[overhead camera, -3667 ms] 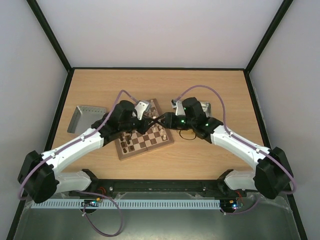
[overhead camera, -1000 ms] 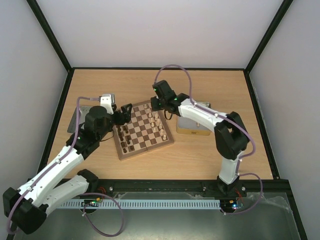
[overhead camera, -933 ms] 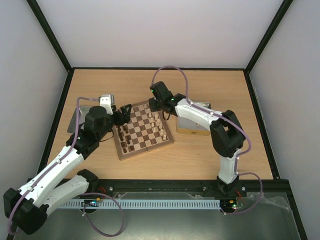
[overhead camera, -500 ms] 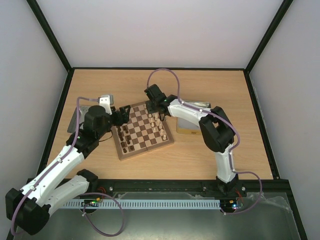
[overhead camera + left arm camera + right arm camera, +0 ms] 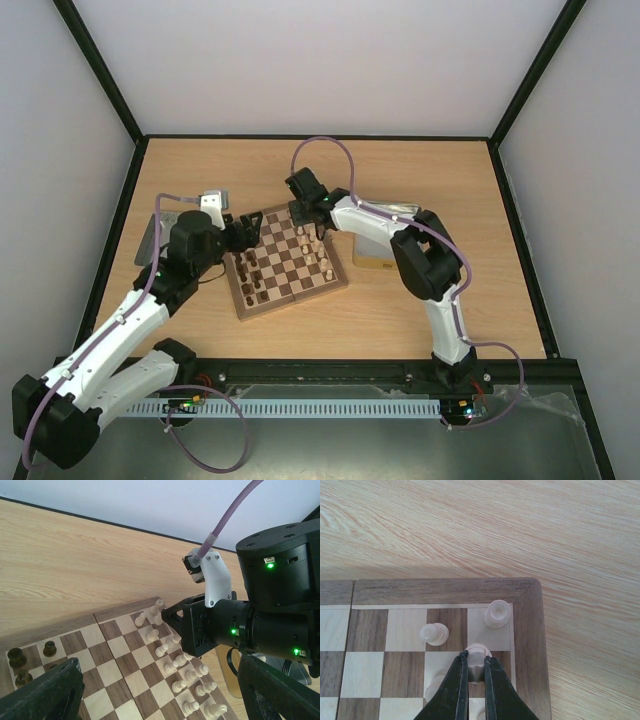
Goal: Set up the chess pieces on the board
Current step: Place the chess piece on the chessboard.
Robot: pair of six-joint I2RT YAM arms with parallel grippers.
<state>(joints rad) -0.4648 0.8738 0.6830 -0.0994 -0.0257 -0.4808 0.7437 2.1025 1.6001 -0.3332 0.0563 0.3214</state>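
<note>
A pale piece (image 5: pixel 477 655) is being gripped by the right fingers (image 5: pixel 454 692) at lower centre, for seating near the board's (image 5: pixel 530 625) corner; the left fingers (image 5: pixel 47 692) are being held spread, empty.

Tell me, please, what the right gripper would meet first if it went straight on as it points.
The board, likely: the right gripper, shut on a pale piece, points down at its corner.

Square wooden board (image 5: pixel 292 302), dark-brown/cream checks, mid-brown border, flat, rotated slightly. Cream pieces (image 5: pixel 323 256) upright along right side, dark pieces (image 5: pixel 250 281) upright along left. One cream piece (image 5: pixel 477 652) beside far-right corner, pinched in right gripper (image 5: pixel 475 666)
</note>
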